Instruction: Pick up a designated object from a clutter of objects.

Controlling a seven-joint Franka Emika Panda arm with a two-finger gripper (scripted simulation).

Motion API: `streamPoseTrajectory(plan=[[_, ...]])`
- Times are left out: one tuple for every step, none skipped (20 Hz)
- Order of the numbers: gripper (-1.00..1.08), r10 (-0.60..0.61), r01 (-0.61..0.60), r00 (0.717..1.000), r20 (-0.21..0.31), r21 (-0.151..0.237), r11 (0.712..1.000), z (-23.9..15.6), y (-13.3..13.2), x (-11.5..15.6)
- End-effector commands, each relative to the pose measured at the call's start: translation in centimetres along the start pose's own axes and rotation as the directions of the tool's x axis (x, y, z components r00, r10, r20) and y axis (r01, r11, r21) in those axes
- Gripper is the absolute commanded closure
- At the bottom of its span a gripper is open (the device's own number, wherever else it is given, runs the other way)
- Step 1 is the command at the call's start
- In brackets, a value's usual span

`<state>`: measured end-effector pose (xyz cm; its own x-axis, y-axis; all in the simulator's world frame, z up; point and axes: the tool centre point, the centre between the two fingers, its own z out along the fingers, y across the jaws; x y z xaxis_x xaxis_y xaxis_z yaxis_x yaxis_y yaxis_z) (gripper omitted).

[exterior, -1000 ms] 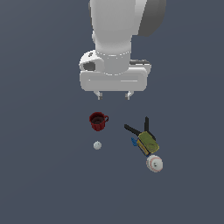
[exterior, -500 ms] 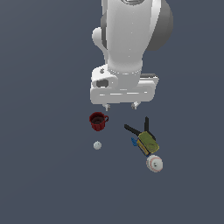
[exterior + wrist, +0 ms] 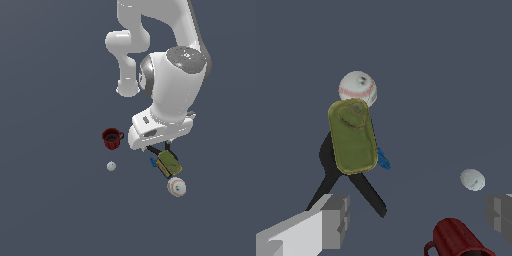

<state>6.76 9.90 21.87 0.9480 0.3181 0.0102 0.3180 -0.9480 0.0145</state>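
Shifted toward the exterior view's right since half a second ago, and lowered: gripper (image 3: 159, 146) now directly over the cluster instead of up beside the red mug (image 3: 112, 138), arm bent over so the wrist housing hides part of the pile. Objects unmoved across all three exterior pictures. Fingers spread wide with nothing held between them, as the wrist view shows one pad (image 3: 336, 221) at each side with a black clamp leg and part of the red mug in view between. Target tin (image 3: 168, 163) lying flat, olive top up, just below the fingertips in the exterior view; resting on the black clamp (image 3: 341, 182), whose two legs splay out from under it. Baseball (image 3: 176, 186) touching or nearly touching one short end of the tin; small blue piece (image 3: 383, 159) peeking out along one long side. Small white ball (image 3: 111, 166) and mug well apart to the exterior view's left, clear of the approach. Wide opening judged as preparation to straddle the tin's narrow width. Risk judged: a finger catching a clamp leg or nudging the baseball.
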Motion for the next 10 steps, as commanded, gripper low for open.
streamPoseTrajectory(plan=[[-0.92,-0.064,0.064,0.998,0.003,0.002,0.998,2.1,-1.6,1.1],[-0.92,-0.086,0.086,0.996,0.003,0.003,0.996,2.8,-2.1,1.5],[-0.92,-0.107,0.107,0.994,0.004,0.004,0.994,3.5,-2.7,1.8],[-0.92,-0.126,0.125,0.992,0.005,0.005,0.992,4.1,-3.2,2.1],[-0.92,-0.143,0.143,0.990,0.005,0.007,0.990,4.7,-3.6,2.3],[-0.92,-0.158,0.158,0.987,0.006,0.008,0.987,5.3,-4.1,2.5],[-0.92,-0.172,0.172,0.985,0.006,0.010,0.985,5.8,-4.5,2.7],[-0.92,-0.185,0.185,0.983,0.006,0.011,0.983,6.2,-4.8,2.9],[-0.92,-0.196,0.196,0.981,0.006,0.012,0.981,6.6,-5.2,3.0],[-0.92,-0.205,0.205,0.979,0.006,0.013,0.979,6.9,-5.4,3.1]])
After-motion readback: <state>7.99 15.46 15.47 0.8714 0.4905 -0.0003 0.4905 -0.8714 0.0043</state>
